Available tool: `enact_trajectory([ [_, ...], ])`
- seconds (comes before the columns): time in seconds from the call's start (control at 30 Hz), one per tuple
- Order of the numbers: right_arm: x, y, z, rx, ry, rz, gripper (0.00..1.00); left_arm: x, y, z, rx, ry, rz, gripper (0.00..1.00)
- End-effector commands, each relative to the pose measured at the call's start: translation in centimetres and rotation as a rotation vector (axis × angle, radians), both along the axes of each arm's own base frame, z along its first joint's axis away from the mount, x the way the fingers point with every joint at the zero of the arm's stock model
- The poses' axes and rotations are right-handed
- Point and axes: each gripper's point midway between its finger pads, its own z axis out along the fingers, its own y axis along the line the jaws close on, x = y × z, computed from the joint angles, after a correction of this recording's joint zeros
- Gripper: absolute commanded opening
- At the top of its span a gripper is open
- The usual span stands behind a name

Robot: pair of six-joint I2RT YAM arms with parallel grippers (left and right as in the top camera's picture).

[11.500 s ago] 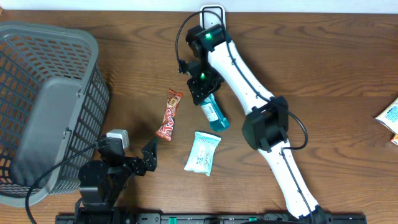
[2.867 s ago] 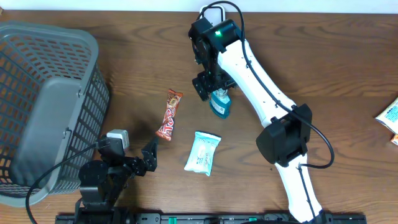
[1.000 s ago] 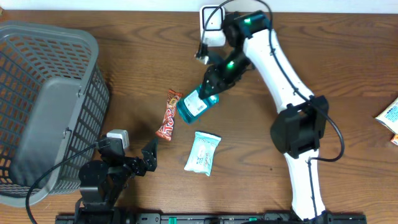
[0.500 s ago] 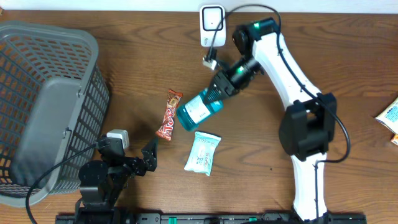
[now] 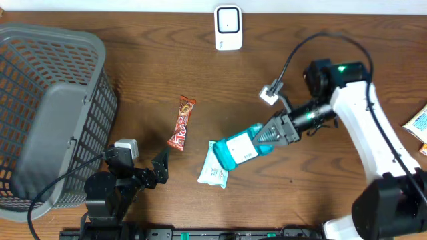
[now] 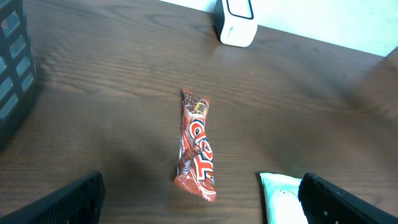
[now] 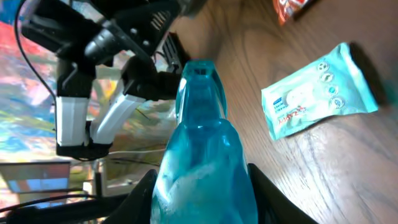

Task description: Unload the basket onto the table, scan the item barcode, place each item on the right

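My right gripper point(image 5: 270, 137) is shut on a teal bottle point(image 5: 240, 149), held on its side above the table with its white label up. In the right wrist view the bottle point(image 7: 202, 155) fills the space between the two black fingers point(image 7: 144, 193). The white barcode scanner point(image 5: 227, 27) stands at the table's back edge, far from the bottle, and shows as the scanner point(image 6: 236, 22) in the left wrist view too. My left gripper point(image 6: 199, 199) hangs well above the table at the front left, jaws wide open with nothing between them.
A red candy bar point(image 5: 181, 123) lies left of centre, seen also as the candy bar point(image 6: 196, 144) from the left wrist. A pale wipes pack point(image 5: 215, 170) lies under the bottle's base end. A grey basket point(image 5: 47, 113) stands at left. A snack packet point(image 5: 417, 125) sits at the right edge.
The right arm has swung away from the scanner to the right and forward, carrying the teal bottle up over the wipes pack. The left arm has stayed still.
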Motion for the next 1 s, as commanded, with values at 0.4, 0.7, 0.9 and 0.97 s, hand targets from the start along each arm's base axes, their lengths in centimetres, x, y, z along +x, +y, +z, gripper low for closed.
enact_trajectory([
  [0.4, 6.1, -2.6, -5.7, -0.37, 0.025, -0.3, 0.03, -0.1, -0.2, 0.3, 0.004, -0.011, -0.014, 0.99],
  [0.7, 12.7, -5.5, -3.2, -0.716, -0.183, -0.621, 0.06, -0.1, -0.2, 0.3, 0.004, -0.011, -0.014, 0.99],
  [0.9, 15.3, -5.7, -1.1, -0.905, -0.407, -0.779, 0.06, -0.1, -0.2, 0.3, 0.004, -0.011, -0.014, 0.99],
  [0.97, 16.1, -5.5, -0.6, -0.949, -0.494, -0.804, 0.08, -0.1, -0.2, 0.3, 0.004, -0.011, -0.014, 0.99],
])
